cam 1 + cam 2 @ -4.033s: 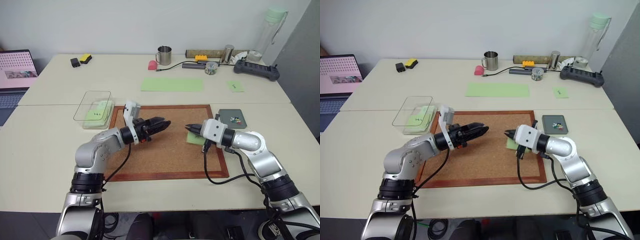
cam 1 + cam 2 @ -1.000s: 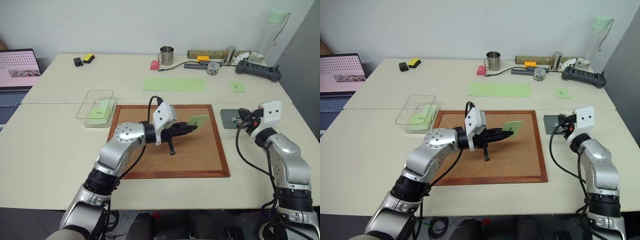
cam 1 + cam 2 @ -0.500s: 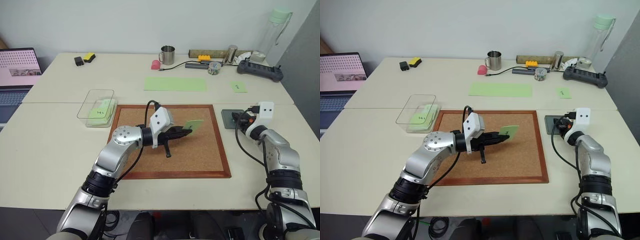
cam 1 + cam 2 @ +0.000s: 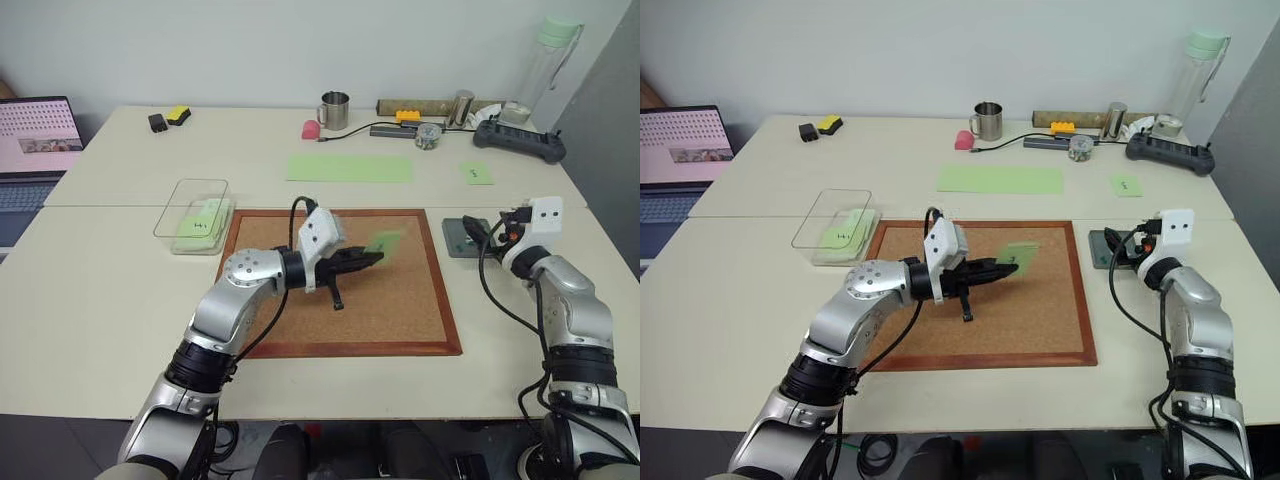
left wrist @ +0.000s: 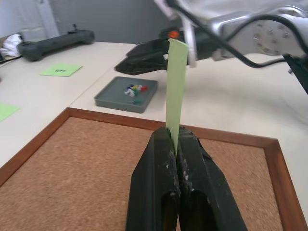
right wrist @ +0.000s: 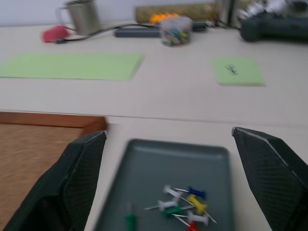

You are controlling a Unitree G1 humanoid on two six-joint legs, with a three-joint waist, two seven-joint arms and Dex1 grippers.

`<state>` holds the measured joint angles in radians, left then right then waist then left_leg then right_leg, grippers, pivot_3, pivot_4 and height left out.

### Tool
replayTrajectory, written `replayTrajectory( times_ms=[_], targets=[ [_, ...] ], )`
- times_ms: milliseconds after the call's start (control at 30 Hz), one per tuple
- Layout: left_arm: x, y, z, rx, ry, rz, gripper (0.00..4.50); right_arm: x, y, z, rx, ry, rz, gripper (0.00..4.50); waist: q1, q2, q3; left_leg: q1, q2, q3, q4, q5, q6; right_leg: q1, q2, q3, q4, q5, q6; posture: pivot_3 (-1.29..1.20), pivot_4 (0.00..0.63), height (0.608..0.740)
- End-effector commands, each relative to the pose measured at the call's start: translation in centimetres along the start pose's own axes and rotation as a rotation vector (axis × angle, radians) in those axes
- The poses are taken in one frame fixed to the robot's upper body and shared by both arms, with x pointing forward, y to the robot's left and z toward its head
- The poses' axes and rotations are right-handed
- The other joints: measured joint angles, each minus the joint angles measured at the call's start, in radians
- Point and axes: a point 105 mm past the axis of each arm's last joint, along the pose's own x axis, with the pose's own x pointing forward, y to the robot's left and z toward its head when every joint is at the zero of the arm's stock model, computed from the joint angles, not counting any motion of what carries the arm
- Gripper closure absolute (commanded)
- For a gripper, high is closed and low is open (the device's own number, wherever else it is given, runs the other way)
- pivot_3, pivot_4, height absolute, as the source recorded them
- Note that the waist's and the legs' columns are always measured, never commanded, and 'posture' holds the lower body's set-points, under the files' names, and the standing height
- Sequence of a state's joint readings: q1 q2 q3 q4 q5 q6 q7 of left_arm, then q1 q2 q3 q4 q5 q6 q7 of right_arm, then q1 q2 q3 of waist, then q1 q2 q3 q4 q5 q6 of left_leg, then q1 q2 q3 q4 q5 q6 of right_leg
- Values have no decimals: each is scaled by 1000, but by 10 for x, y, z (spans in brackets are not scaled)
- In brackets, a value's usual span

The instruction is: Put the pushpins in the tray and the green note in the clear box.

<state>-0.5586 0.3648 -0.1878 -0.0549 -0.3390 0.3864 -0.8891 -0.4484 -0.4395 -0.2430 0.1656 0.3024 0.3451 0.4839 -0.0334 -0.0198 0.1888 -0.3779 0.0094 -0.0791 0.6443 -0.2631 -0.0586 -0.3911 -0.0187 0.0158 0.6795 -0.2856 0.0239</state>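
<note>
Green note (image 5: 175, 91) pinched upright in the closed left gripper (image 5: 176, 139) above the corkboard (image 4: 400, 300), right gripper (image 6: 168, 180) spread wide over the tray (image 6: 154, 159), pushpins (image 6: 185, 202) piled inside, clear box (image 4: 185, 205) at ten o'clock of the corkboard.

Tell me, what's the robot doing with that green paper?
The left tool is shut on the green note, holding it above the cork board. The right tool is open over the tray, where the pushpins already lie. The note has yet to go in the clear box.
</note>
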Motion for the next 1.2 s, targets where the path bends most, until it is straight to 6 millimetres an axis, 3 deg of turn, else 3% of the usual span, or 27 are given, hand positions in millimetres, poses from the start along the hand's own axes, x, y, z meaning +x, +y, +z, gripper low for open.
replayTrajectory(
  times_ms=[33, 200, 300, 433, 533, 633, 733, 900, 967, 1200],
  targets=[
    [-16, 46, 17, -47, -66, 218, 4500, -17, 66, 29, -74, -101, 323, 151, 2, 0, 0, 0, 0, -1, 0, 0, 0, 0, 0, 0, 0, 0, 0, 0, 150, 740],
    [-59, 112, 12, -57, -45, 614, 4500, -37, 121, 50, -15, -171, 517, 151, 0, 0, 0, 0, 0, -1, 0, 0, 0, 0, 0, -1, 0, 0, 0, 0, 150, 740],
    [-111, 153, 2, -5, 30, 965, 4500, -48, 152, 72, 34, -225, 626, 151, -1, 0, 0, 0, 0, -1, 1, 0, 0, 0, 0, -2, 1, 0, 0, 0, 150, 740],
    [-165, 175, -7, 23, 84, 1278, 4500, -59, 181, 82, 52, -222, 736, 151, 4, 0, 0, 0, 0, -3, 1, 0, 0, 0, 0, -2, 0, 0, 0, 0, 150, 740],
    [-185, 179, -13, 3, 95, 1399, 4500, -60, 188, 84, 55, -214, 757, 151, 10, 0, 0, -2, 1, -4, 1, 0, 0, 0, -2, -2, -1, 0, 0, 0, 150, 740],
    [-193, 180, -25, -68, 110, 1443, 4500, -57, 186, 83, 43, -204, 745, 151, 18, -1, 0, -3, 0, -4, 1, 0, 0, 0, -4, -4, -1, 0, 1, 0, 150, 740],
    [-186, 178, -35, -136, 107, 1398, 4500, -55, 181, 81, 33, -194, 731, 151, 23, -1, 0, -3, -1, -4, 2, 0, 0, 0, -4, -6, -1, 1, 2, 0, 150, 740],
    [-179, 177, -39, -185, 84, 1358, 3737, -53, 174, 79, 24, -189, 708, 92, 23, -1, 0, -3, -1, -4, 1, 0, -1, 0, -2, -7, -1, 1, 1, 0, 150, 740],
    [-180, 177, -38, -179, 81, 1356, 3187, -53, 173, 79, 20, -188, 701, 92, 23, -1, 0, -3, -1, -4, 1, 0, -1, -1, -2, -6, 0, 1, 1, 0, 150, 740],
    [-183, 179, -21, -85, 56, 1352, 1975, -51, 170, 78, 11, -194, 680, 92, 18, -1, 0, -3, -1, -3, 1, 0, -1, -2, -2, -5, 0, 1, 1, 0, 150, 740]
  ],
)
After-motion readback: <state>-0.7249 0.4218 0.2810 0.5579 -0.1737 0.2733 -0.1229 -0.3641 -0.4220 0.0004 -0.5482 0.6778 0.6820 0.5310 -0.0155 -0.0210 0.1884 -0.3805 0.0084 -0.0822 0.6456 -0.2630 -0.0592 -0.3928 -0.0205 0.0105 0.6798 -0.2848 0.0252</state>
